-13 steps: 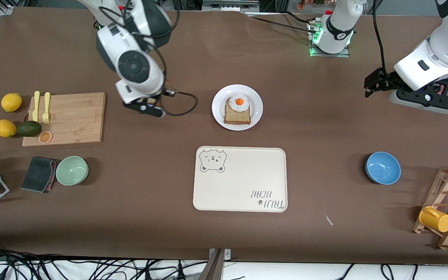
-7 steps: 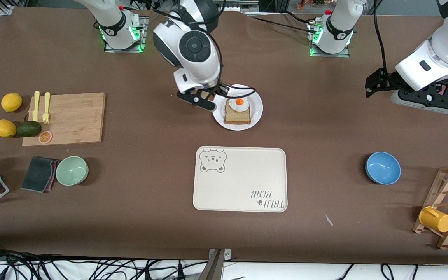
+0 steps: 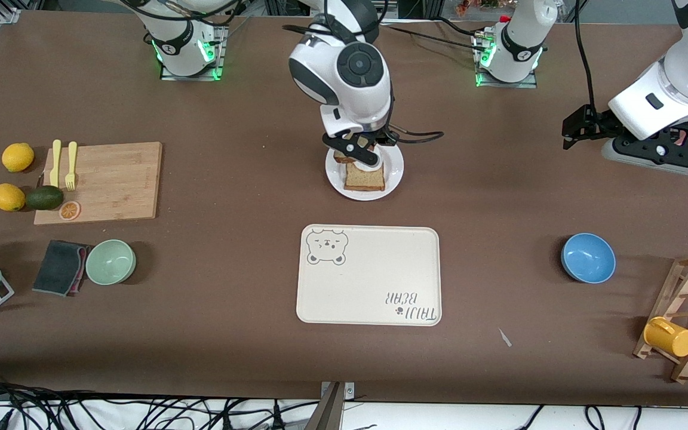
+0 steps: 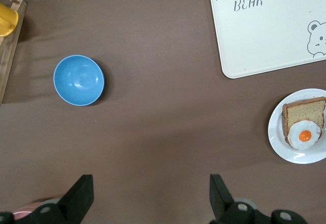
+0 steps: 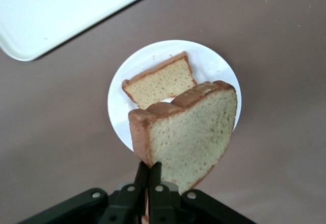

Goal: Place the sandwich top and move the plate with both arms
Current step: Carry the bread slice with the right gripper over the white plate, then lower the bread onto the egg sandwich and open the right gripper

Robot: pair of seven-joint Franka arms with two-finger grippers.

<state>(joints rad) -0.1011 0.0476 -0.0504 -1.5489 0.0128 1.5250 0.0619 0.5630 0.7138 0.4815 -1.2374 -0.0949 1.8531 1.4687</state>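
The right gripper [image 3: 361,156] hangs over the white plate [image 3: 393,173] at the middle of the desk [image 3: 499,197], its fingers [image 5: 147,180] pinched tight on the lower edge of a plain slice of bread [image 5: 191,137], which it holds upright above the plate. On the plate lies a second slice [image 4: 301,118] topped with a fried egg [image 4: 304,134]. The cream bear-print tray [image 3: 369,275] sits nearer the front camera than the plate, apart from it. The left gripper [image 3: 577,128] waits in the air over the left arm's end of the desk, its fingers [image 4: 81,196] spread wide and holding nothing. A blue bowl [image 3: 587,257] rests on the desk toward that same end.
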